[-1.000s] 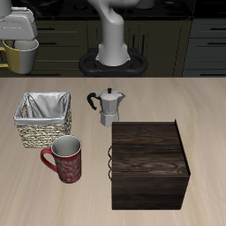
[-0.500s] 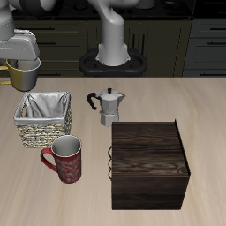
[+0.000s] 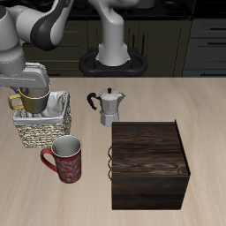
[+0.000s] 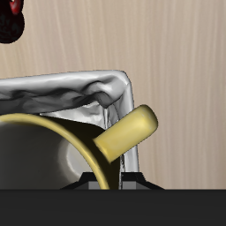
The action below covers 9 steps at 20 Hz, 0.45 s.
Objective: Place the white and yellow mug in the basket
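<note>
The white and yellow mug (image 3: 33, 100) hangs in my gripper (image 3: 35, 86), right over the basket (image 3: 44, 131), its lower part at about the rim's height. The gripper is shut on the mug's rim. In the wrist view the mug's grey inside (image 4: 40, 159) and yellow handle (image 4: 126, 134) fill the frame, with the basket's white-grey cloth lining (image 4: 79, 88) just beyond. The fingertips are partly hidden behind the mug.
A dark red patterned mug (image 3: 64, 160) stands in front of the basket, near the table's front edge. A metal moka pot (image 3: 109, 107) stands beside the basket. A dark wooden box (image 3: 148, 164) takes up the middle of the table.
The gripper has carried the mug from off the table's side inward and down, from above the counter to over the basket's opening.
</note>
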### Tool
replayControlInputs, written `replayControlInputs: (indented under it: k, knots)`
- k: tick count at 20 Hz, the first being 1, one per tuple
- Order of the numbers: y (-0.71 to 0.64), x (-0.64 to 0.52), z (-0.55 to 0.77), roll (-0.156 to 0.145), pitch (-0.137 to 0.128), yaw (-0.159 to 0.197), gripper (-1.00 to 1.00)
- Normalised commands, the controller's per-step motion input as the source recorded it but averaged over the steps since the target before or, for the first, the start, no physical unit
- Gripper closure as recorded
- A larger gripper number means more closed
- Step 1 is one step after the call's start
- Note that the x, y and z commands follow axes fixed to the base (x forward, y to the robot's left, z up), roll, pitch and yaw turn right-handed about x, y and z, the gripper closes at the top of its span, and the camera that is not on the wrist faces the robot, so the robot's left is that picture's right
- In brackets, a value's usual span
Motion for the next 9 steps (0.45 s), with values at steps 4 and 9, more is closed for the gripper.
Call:
replayControlInputs:
  k: [4,9]
  knots:
    - [0.07,0.09,-0.66,0.041,0.121,-0.091,-1.00]
    - [0.02,0.00,-0.17,0.015,0.022,-0.025,-1.00]
